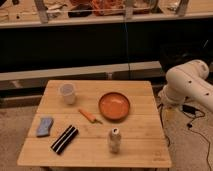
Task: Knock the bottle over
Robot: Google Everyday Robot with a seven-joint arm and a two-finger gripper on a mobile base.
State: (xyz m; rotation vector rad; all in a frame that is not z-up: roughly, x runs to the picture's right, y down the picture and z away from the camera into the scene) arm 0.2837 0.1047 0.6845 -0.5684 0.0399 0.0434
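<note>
The bottle [114, 140] is small, pale whitish-grey and translucent, with a black mark on its narrower top. It stands upright near the front edge of the wooden table [140, 150], just below an orange plate [114, 106]. A wider translucent white cup [67, 93] stands at the back left. Only a white arm segment [186, 84] shows, beyond the table's right edge and well away from the bottle. The gripper itself is out of view.
An orange carrot-like piece [89, 115] lies left of the plate. A blue sponge [45, 126] and a black striped bar [64, 139] lie at the front left. A dark counter and shelf run behind the table. Cables lie on the floor at right.
</note>
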